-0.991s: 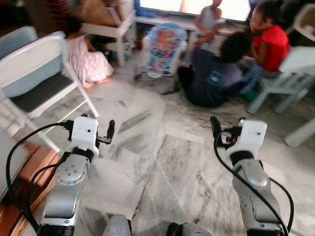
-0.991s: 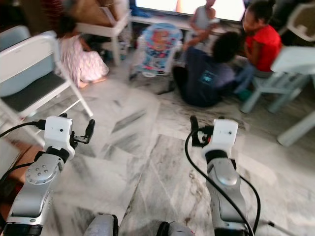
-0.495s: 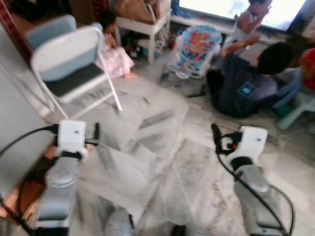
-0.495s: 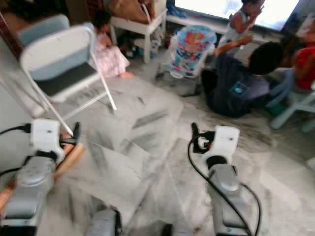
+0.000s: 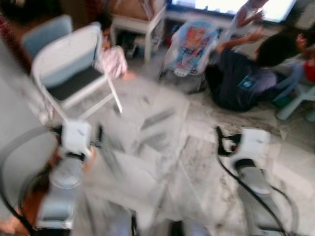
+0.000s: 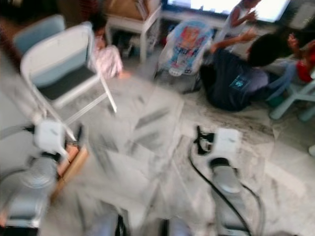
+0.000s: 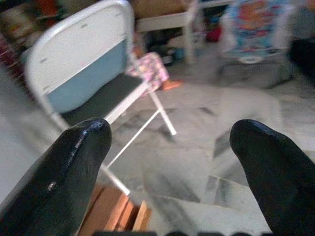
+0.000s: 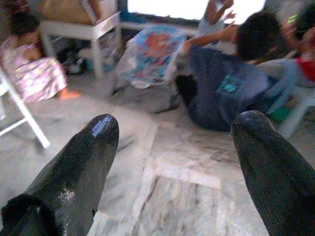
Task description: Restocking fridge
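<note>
While both hands stay spread and empty, the view has blurred further.

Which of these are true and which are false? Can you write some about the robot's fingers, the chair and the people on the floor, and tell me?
1. The left gripper has its fingers spread apart with nothing between them. True.
2. The right gripper is holding a bottle. False: its fingers are open and hold nothing.
3. A white folding chair stands on the robot's left side. True.
4. Someone is sitting on the folding chair. False: its seat is bare.
5. A person in a dark top sits on the marble floor. True.
</note>
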Available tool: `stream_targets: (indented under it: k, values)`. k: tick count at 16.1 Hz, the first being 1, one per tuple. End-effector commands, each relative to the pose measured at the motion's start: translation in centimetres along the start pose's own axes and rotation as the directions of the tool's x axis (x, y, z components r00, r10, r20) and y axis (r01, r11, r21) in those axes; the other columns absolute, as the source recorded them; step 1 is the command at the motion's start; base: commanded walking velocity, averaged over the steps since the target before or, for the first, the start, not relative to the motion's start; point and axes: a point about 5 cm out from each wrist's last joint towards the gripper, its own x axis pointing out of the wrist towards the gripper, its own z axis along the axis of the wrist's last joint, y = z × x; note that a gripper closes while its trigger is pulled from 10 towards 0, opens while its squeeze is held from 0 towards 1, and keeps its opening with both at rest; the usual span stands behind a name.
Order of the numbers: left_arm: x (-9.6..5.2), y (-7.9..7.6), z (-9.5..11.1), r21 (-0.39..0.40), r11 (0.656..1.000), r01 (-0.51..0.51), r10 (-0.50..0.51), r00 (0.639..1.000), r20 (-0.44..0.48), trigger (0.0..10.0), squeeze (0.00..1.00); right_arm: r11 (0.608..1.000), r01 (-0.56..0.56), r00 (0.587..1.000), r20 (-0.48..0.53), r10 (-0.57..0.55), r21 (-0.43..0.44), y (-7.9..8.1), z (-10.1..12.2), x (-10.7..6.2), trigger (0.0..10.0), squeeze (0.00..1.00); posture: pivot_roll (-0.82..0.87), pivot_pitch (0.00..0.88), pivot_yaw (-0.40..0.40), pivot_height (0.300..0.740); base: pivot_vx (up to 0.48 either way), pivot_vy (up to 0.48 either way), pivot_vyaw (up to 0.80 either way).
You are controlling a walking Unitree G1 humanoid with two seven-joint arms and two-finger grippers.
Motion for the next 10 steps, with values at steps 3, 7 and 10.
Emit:
stream_targets:
  k: [3, 7, 10]
  values:
    - [1.2, 0.5, 0.7, 0.029, 1.0, 0.009, -0.009, 1.0, 0.019, 10.0, 0.0, 0.998, -0.022, 0.999, 0.03, 0.02, 0.066, 1.1, 0.5, 1.2, 10.0, 0.0, 0.06, 0.09, 0.035, 0.74, 0.0, 0.48, 0.0]
    - [0.2, 1.5, -0.3, 0.049, 0.999, 0.016, -0.016, 1.0, 0.01, 10.0, 0.0, 0.994, -0.006, 0.999, 0.033, 0.003, 0.105, 1.0, -0.1, -0.4, 10.0, 0.0, 0.05, 0.092, 0.021, 0.74, 0.0, 0.445, 0.0]
    - [-0.2, 0.7, -1.0, 0.023, 0.998, 0.053, -0.053, 0.999, 0.006, 10.0, 0.0, 0.998, -0.047, 0.999, 0.027, 0.046, 0.033, 0.5, -0.6, -1.2, 10.0, 0.0, 0.06, 0.054, 0.002, 0.74, 0.0, 0.0, 0.0]
